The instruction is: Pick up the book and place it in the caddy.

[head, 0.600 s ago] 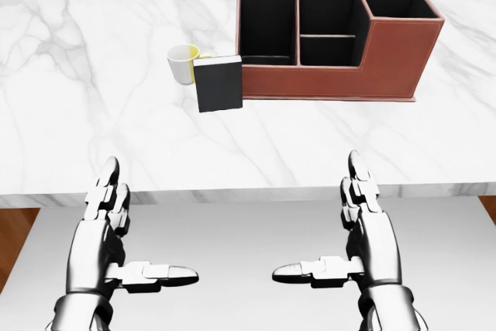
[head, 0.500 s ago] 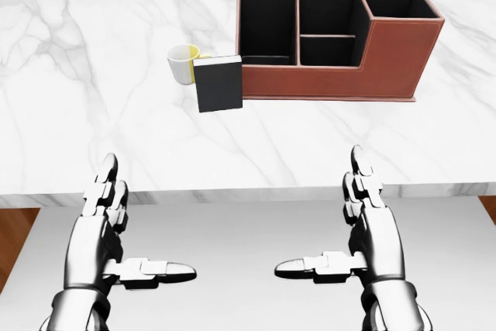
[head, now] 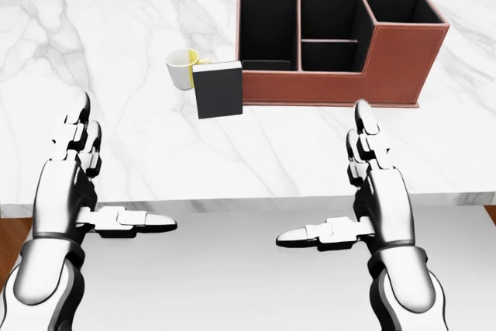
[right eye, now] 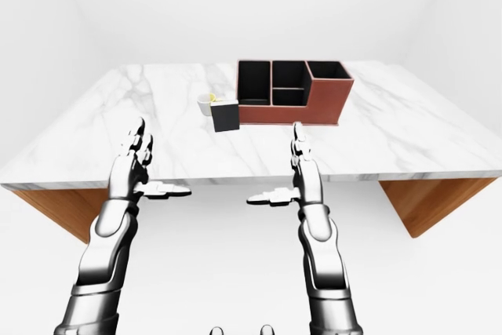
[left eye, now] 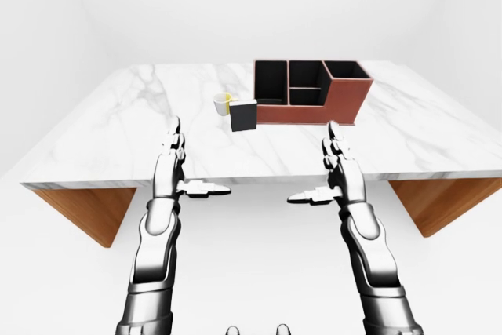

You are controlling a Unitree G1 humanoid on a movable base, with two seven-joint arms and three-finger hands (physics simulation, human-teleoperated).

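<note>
Both hands risen, left hand [head: 66, 191] and right hand [head: 380, 199] fingers spread, empty

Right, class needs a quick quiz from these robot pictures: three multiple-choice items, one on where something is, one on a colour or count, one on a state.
1. In the head view, the book stands:
A. inside the caddy
B. left of the caddy, by the mug
C. on the floor

2. The caddy's outside is:
A. green
B. white
C. reddish-brown

3. The hands are:
A. both open, holding nothing
B. both gripping the book
C. inside the mug

Answers:
B, the book is upright between mug and caddy.
C, its walls show reddish-brown.
A, left hand and right hand have spread fingers, short of the book.
</note>
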